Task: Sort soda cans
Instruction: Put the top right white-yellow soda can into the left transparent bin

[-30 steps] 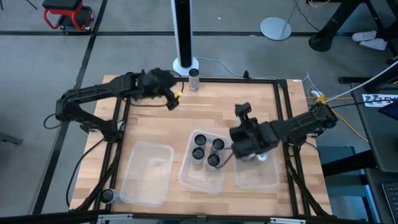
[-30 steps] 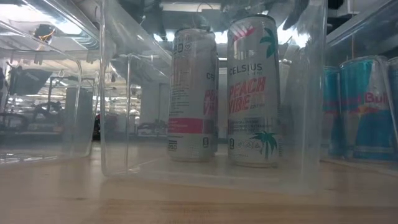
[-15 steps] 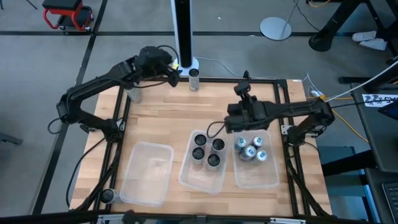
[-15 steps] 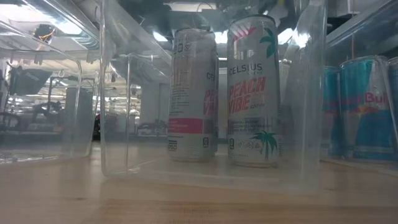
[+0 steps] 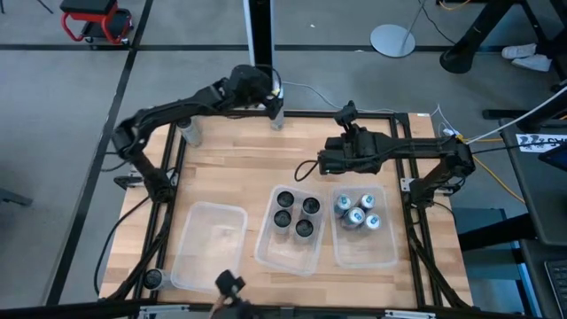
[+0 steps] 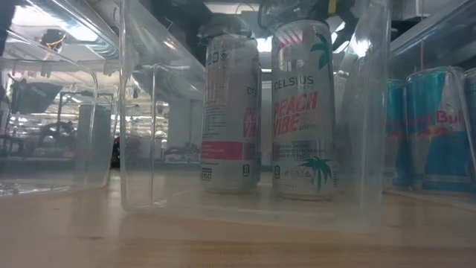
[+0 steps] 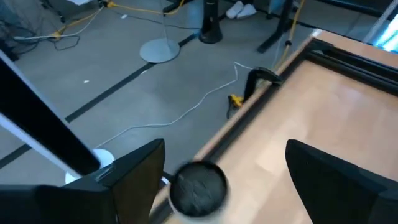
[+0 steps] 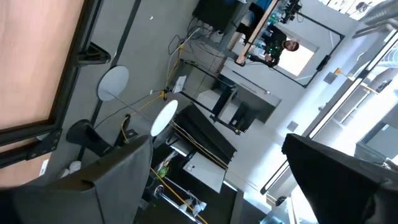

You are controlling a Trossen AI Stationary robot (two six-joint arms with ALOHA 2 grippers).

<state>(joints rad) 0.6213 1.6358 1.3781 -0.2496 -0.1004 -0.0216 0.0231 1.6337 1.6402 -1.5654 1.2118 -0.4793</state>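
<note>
From above, the left gripper (image 5: 273, 96) is hovering over a lone dark-topped can (image 5: 277, 113) at the desk's (image 5: 230, 177) far edge, while four dark-topped cans (image 5: 296, 213) are standing in the middle bin (image 5: 282, 253). In the left wrist view, its fingers (image 7: 137, 174) are standing apart around that can (image 7: 198, 188). In the right wrist view, the right gripper (image 8: 217, 180) is pointing into the room with fingers apart, holding nothing.

Left arm stretched from its base at the left edge of the worktop (image 5: 221, 168) toward the far edge, elbow raised, forearm running rightward, left claw (image 5: 273, 96) hanging at the far rim near the middle. Fingers (image 7: 134, 171) spread wide apart in the wrist view, a dark-topped can between them, not gripped. Right arm reaching in from the right side, forearm laid leftward over the far-right part of the worktop, wrist rolled, right claw (image 5: 312, 166) out toward the centre. Its fingers (image 8: 118, 168) also set wide, pointing away into the room, gripping nothing.
</note>
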